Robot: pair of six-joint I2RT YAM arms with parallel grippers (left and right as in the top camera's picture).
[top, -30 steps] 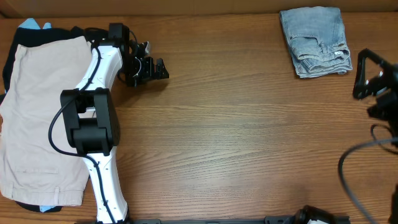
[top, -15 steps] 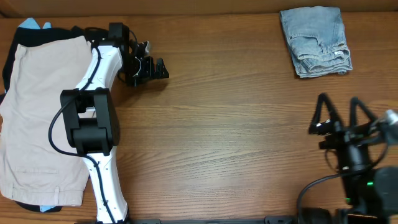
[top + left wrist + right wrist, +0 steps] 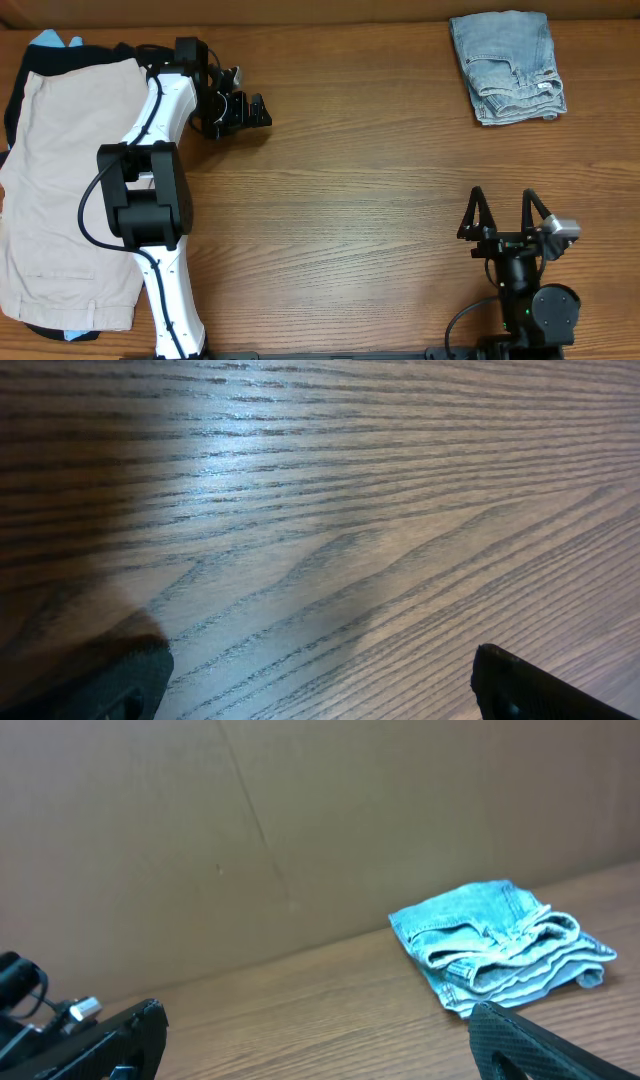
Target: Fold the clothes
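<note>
The pale-blue denim pants lie folded in a compact bundle at the table's far right; they also show in the right wrist view, resting on the wood. My right gripper is open and empty near the front right of the table, well in front of the pants, its fingers pointing toward them. My left gripper is open and empty at the far left, just over bare wood.
A large beige garment lies along the left edge on top of a black garment, with a bit of blue cloth at the back. A brown cardboard wall stands behind the table.
My right arm has drawn back from beside the pants at the right edge to the front right of the table, gripper still open. The left arm and the pants have not moved.
</note>
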